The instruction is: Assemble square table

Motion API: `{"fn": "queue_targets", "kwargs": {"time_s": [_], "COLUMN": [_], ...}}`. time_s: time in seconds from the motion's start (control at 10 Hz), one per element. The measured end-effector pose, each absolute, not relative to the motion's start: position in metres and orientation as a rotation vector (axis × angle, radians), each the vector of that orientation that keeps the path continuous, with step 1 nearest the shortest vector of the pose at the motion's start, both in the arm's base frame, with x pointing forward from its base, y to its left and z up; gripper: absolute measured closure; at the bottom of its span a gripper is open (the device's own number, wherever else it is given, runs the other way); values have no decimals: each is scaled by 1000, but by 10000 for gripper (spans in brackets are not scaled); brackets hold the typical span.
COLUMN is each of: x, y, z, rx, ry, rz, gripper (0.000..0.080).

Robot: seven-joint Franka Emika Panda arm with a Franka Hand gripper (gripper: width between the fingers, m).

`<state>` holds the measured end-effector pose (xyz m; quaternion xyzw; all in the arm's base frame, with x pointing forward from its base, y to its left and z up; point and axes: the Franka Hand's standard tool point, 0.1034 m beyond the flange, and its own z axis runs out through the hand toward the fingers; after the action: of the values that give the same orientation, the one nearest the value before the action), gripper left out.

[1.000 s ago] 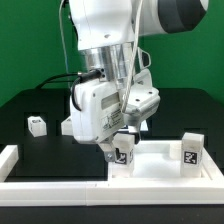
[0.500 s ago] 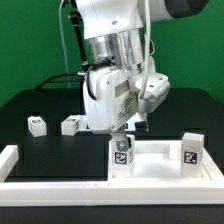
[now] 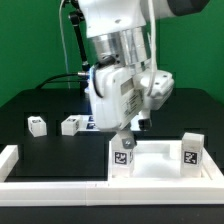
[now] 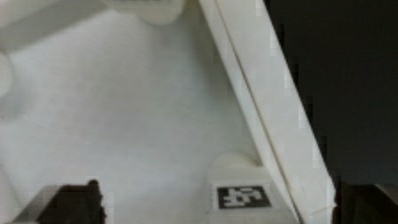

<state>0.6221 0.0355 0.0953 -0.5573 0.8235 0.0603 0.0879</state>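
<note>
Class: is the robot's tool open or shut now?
The tool is open: the wrist view shows its fingers wide apart, nothing pinched between them; it hovers above an upright leg.

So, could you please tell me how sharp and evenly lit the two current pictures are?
Exterior view: fairly sharp, evenly lit, the white panel bright against the black table. Wrist view: soft and blurred, the panel nearly washed out, the tag smeared, the fingertips dark shapes.

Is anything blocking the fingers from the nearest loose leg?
Nothing visible does. The open fingers hang over the corner leg on the panel; the nearest loose leg sits on bare black table toward the exterior view's left.
</note>
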Motion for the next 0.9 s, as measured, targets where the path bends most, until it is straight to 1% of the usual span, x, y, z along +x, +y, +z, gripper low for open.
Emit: {"fn": "queue_targets", "kwargs": {"time_s": [0.1, 0.2, 0.3, 0.4, 0.5, 0.6, 0.7, 0.9], "x": [620, 614, 606, 589, 584, 570, 561, 565], "y": [46, 56, 57, 51, 41, 29, 33, 33], "z": [100, 100, 95, 82, 78, 72, 70, 70], "rx": [-1681, -1751, -1845, -1909, -1899, -1858, -1883, -1884], "ry": [2431, 2386, 2323, 2297, 2304, 2332, 2338, 2334], "rz": [197, 238, 256, 276, 205, 98, 148, 140], "gripper": [150, 150, 150, 150, 150, 150, 150, 150]}}
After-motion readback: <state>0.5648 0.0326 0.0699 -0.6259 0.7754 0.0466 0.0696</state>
